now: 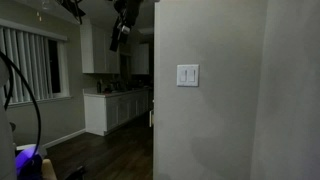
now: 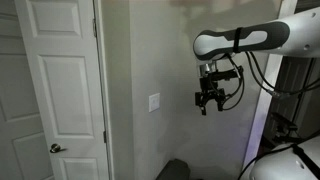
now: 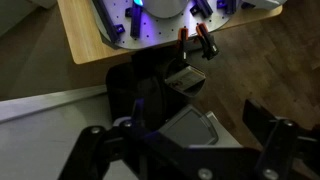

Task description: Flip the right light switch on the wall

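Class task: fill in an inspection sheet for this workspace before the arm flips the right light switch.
Surface: the wall is plain, bare except for one white double plate.
Job's things: the right light switch sits untouched in that plate.
Clutter: small tools on a wooden table in the wrist view.
End effector: the end effector hangs open, pointing down, apart from the wall.
Cables: black cables loop along the arm.
Surroundings: white door, kitchen cabinets, window blinds.

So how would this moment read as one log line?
stage: before contact | gripper: open, clear of wall | right light switch: untouched
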